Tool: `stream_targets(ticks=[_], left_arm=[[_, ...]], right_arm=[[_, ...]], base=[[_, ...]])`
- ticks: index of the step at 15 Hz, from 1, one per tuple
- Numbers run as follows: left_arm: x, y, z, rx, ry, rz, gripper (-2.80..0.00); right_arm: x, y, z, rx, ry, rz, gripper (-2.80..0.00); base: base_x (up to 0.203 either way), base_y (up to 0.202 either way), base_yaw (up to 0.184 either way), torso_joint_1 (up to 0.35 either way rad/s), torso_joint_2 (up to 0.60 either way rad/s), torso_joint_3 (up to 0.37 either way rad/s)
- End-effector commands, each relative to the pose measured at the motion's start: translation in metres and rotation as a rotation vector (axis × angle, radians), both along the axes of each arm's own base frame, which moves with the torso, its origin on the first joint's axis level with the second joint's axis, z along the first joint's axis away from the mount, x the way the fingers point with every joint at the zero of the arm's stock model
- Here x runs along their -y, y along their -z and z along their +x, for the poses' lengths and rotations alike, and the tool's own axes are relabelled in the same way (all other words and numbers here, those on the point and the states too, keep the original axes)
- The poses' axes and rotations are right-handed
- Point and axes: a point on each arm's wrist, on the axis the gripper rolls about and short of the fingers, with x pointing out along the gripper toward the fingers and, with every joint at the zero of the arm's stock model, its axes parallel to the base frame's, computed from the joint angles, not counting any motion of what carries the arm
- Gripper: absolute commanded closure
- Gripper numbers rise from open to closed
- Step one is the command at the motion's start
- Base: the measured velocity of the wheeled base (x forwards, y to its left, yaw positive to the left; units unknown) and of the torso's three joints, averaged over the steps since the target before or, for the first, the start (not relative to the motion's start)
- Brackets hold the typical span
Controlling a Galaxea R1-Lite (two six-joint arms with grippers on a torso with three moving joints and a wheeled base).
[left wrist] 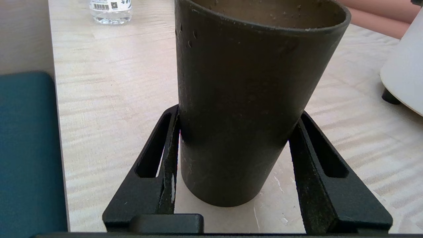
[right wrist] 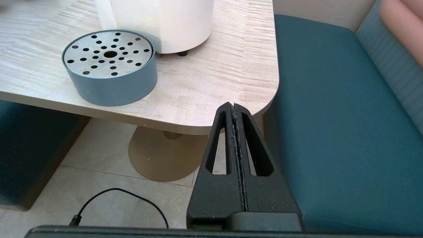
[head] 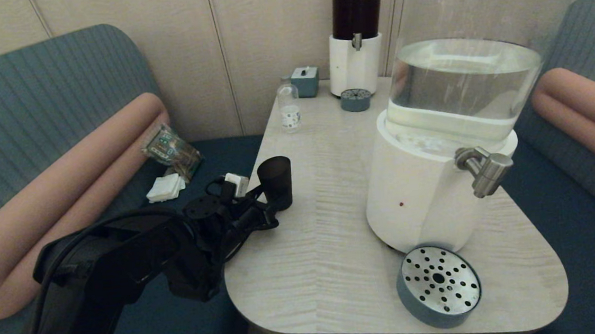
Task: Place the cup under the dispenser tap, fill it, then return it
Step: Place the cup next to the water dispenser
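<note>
The dark tapered cup [head: 276, 181] stands at the table's left edge, far left of the tap. My left gripper [head: 273, 203] is shut on the cup [left wrist: 238, 99] low on its body, one black finger [left wrist: 170, 155] against each side. The cup's base seems to rest on the table. The steel dispenser tap [head: 485, 172] juts from the white dispenser base [head: 416, 195] under the clear water tank. A round perforated drip tray [head: 438, 286] lies below and to the left of the tap. My right gripper [right wrist: 234, 105] is shut and empty, low off the table's near right corner, outside the head view.
At the back stand a dark-liquid dispenser [head: 356, 29] with its small tray [head: 355, 99], a blue-grey box [head: 305, 80] and a clear bottle [head: 288, 109]. Teal benches flank the table [head: 324, 239]; a packet [head: 171, 150] and a white item [head: 165, 188] lie on the left bench.
</note>
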Motion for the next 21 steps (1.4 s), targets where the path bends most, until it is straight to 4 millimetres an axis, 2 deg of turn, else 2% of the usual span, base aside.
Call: stream_targets(ticks=[1,7,8,9,17,19,21], left_arm=[[0.0,-0.001,0.0,0.007,0.0,-0.003,0.0],[0.0,-0.002,-0.001,0.006,0.0,-0.003,0.0],[0.0,-0.002,-0.001,0.006,0.0,-0.003,-1.18],[0.001,-0.002,0.0,0.007,0.0,-0.005,-2.8],[0.0,-0.005,-0.003,0.005,0.002,-0.003,-2.8],[-0.001,-0.007,-0.01,-0.013,0.003,0.003,-2.8],[-0.003,-0.01,-0.026,-0.055,0.008,0.015,-2.8]], right_arm=[[0.0,0.0,0.0,-0.001,-0.001,-0.001,0.0],[0.0,0.0,0.0,0.0,0.0,-0.001,0.0],[0.0,0.0,0.0,0.0,-0.001,-0.001,0.0],[0.0,0.0,0.0,-0.001,-0.001,-0.001,0.0],[0.0,0.0,0.0,0.0,-0.001,-0.001,0.0],[0.0,0.0,0.0,-0.001,0.0,-0.001,0.0],[0.0,0.0,0.0,-0.001,0.0,-0.001,0.0]], base=[[0.0,0.0,0.0,0.0,0.0,0.0],[0.0,0.0,0.0,0.0,0.0,0.0],[0.0,0.0,0.0,0.0,0.0,0.0],[0.0,0.0,0.0,0.0,0.0,0.0],[0.0,0.0,0.0,0.0,0.0,0.0],[0.0,0.0,0.0,0.0,0.0,0.0],[0.0,0.0,0.0,0.0,0.0,0.0]])
